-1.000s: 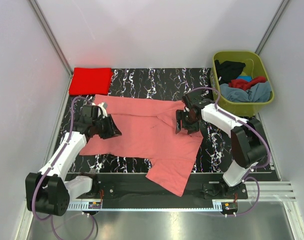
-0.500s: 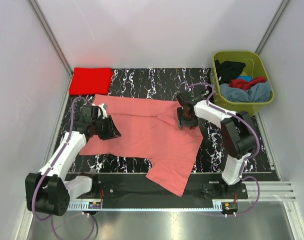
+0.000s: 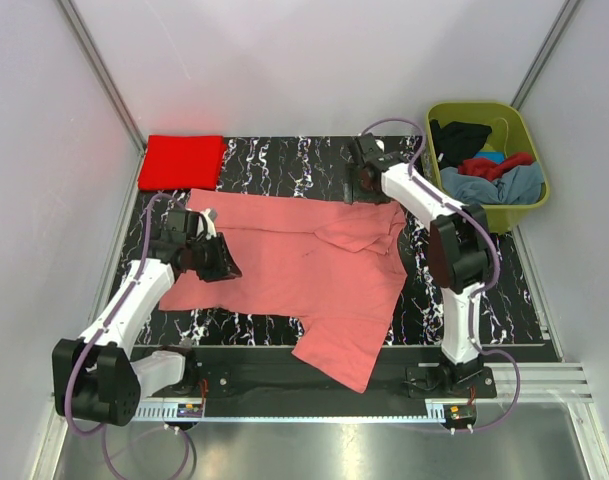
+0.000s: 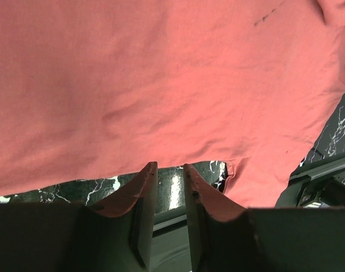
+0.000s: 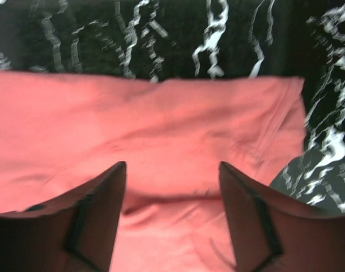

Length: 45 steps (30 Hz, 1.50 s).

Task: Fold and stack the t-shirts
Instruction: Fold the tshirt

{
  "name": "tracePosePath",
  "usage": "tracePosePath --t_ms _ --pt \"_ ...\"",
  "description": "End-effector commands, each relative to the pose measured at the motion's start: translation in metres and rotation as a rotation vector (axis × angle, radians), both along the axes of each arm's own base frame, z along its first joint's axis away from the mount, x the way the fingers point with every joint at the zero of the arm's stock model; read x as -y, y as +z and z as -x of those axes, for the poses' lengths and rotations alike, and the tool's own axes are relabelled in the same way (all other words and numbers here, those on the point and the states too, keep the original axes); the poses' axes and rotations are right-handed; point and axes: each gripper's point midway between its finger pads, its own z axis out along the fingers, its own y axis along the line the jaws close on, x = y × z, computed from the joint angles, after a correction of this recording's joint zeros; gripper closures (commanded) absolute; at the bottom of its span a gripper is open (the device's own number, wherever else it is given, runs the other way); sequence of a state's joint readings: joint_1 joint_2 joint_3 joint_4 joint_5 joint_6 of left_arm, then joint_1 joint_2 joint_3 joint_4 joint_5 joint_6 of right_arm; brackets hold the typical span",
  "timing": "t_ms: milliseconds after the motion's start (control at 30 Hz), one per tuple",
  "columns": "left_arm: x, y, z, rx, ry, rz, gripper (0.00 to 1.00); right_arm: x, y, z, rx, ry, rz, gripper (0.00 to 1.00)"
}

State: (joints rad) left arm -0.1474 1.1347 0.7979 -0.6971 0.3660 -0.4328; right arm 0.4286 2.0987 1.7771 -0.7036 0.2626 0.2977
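Finding the salmon t-shirt (image 3: 294, 265) lying spread flat on the dark marbled table (image 3: 284, 155), beginning just beside the olive-green tub (image 3: 484, 215) and stretching its long axis away from that tub. Hovering over the tub-side sleeve corner with the right gripper (image 3: 362, 185), jaws standing wide apart, nothing between them, pink cloth lying directly beneath the fingertips. Holding the left gripper (image 3: 222, 262) low at the shirt end farthest from the tub, fingers parted only narrowly and gripping nothing, bare table showing through the gap. Judging the right arm the nearer one for a pinch at the tub end — probably needing little more than a drop straight down onto the sleeve. Noting the folded bright red t-shirt (image 3: 181, 160) sitting well apart from the tub, past the salmon one — and darker t-shirts (image 3: 484, 165) heaping inside the tub itself.
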Motion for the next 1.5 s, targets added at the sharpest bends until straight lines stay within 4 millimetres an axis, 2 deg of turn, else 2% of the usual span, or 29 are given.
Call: tracePosePath --t_ms 0,67,100,167,200,233,267,300,367,400,467,500,533,567,700,1033,1367,1467 --pt "-0.001 0.014 -0.004 0.064 -0.018 -0.01 0.71 -0.014 0.046 0.032 -0.018 0.014 -0.159 0.24" --pt "0.0 0.015 -0.003 0.074 -0.025 -0.006 0.71 -0.03 0.051 0.05 -0.062 0.046 -0.275 0.19" --pt "0.0 0.016 -0.003 0.075 -0.025 -0.006 0.71 -0.034 0.049 0.067 -0.099 0.023 -0.331 0.18" --pt "0.001 0.017 -0.005 0.081 -0.031 -0.002 0.71 -0.043 0.047 0.081 -0.135 0.027 -0.433 0.18" --pt "0.001 0.018 -0.006 0.084 -0.034 0.001 0.71 -0.041 0.042 0.094 -0.152 0.004 -0.459 0.22" --pt "0.003 0.017 -0.006 0.078 -0.041 0.008 0.71 -0.043 0.044 0.091 -0.119 0.001 -0.493 0.25" --pt "0.004 0.016 -0.007 0.077 -0.043 0.013 0.71 -0.035 0.051 0.091 -0.103 -0.035 -0.534 0.27" --pt "0.005 0.016 -0.007 0.075 -0.047 0.019 0.71 -0.034 0.039 0.095 -0.116 -0.047 -0.567 0.33" --pt "0.008 0.015 -0.008 0.068 -0.056 0.033 0.71 -0.026 0.038 0.096 -0.148 -0.107 -0.681 0.41" --pt "0.009 0.014 -0.008 0.065 -0.058 0.036 0.71 -0.023 0.027 0.099 -0.16 -0.127 -0.711 0.47" --pt "0.009 0.014 -0.009 0.065 -0.061 0.038 0.71 -0.016 0.014 0.108 -0.188 -0.181 -0.759 0.52" --pt "0.01 0.014 -0.009 0.062 -0.064 0.04 0.71 -0.016 0.015 0.104 -0.169 -0.182 -0.775 0.51" --pt "0.01 0.014 -0.01 0.065 -0.065 0.042 0.71 -0.017 0.012 0.106 -0.178 -0.18 -0.788 0.44" --pt "0.011 0.015 -0.011 0.067 -0.068 0.042 0.71 -0.017 0.007 0.106 -0.189 -0.185 -0.799 0.42" --pt "0.011 0.017 -0.013 0.068 -0.071 0.043 0.71 -0.018 -0.009 0.105 -0.213 -0.2 -0.826 0.38" --pt "0.011 0.019 -0.017 0.07 -0.062 0.043 0.71 -0.018 -0.027 0.098 -0.229 -0.222 -0.844 0.39" --pt "0.012 0.019 -0.021 0.062 -0.053 0.045 0.71 -0.019 -0.039 0.113 -0.27 -0.244 -0.873 0.4" --pt "0.012 0.019 -0.022 0.064 -0.049 0.047 0.69 -0.022 -0.04 0.103 -0.25 -0.222 -0.876 0.4"
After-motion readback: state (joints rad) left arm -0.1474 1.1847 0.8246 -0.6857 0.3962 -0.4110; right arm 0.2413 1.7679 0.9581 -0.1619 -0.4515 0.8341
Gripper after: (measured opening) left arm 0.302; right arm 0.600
